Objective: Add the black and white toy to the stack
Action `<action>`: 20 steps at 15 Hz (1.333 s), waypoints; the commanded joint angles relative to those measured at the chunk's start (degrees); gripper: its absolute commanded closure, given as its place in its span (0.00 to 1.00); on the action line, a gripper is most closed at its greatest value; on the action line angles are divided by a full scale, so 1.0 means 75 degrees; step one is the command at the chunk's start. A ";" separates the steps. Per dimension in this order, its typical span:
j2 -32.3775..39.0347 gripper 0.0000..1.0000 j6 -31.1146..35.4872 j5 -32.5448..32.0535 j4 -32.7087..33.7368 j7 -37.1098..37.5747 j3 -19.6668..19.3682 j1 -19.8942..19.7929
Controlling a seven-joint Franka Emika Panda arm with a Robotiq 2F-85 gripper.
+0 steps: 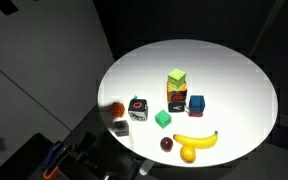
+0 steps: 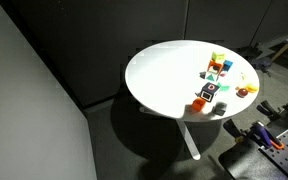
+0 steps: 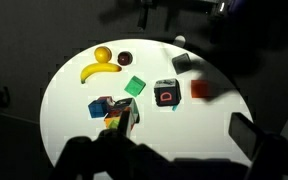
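We see the claw (image 3: 134, 158) as two dark fingers along the lower edge of the wrist view. Its fingers are spread wide apart, so we can tell it's released, not clenched. It hangs well above the round white worktop (image 1: 234, 75), apart from every item on it.

The black and white toy (image 3: 165, 94) lies ahead of the claw, off toward the picture-right side of the wrist view. It sits flat on the worktop w/ its red ring mark facing up, touching nothing. In an exterior view the toy (image 1: 138, 108) also stands on its own.

The stack (image 3: 114, 117) is the item nearest the claw's outline, just ahead of it. From above we mostly see its sides, with only a bit of yellow-green. In an exterior view the stack (image 1: 177, 80) shows that yellow-green cube over a darker orange-and-black block.

Just beside the stack, on the side away from the toy, is the blue cube (image 3: 99, 105). In an exterior view it sits next to the dark flat block (image 1: 176, 103). The green block (image 3: 135, 86) lies btwn stack & toy, a little farther from the claw than either.

Beyond the toy, farther to picture-right, is a red block (image 3: 200, 90), near the toy but not touching it. A grey block (image 3: 182, 62) lies farther ahead of the claw than the toy.

Farthest from the claw, near the opposite rim, are a banana (image 3: 99, 70), a lemon (image 3: 103, 54) close against it, & a dark round fruit (image 3: 125, 58) just beside them.
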 commanded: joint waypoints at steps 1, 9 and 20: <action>0.0428 0.00 0.0324 0.0113 0.0262 -0.0034 -0.0153 0.0199; 0.1344 0.00 0.1686 0.0595 0.0184 -0.0145 -0.0458 0.0312; 0.2937 0.00 0.2997 0.0966 0.0103 -0.0367 -0.0650 0.0262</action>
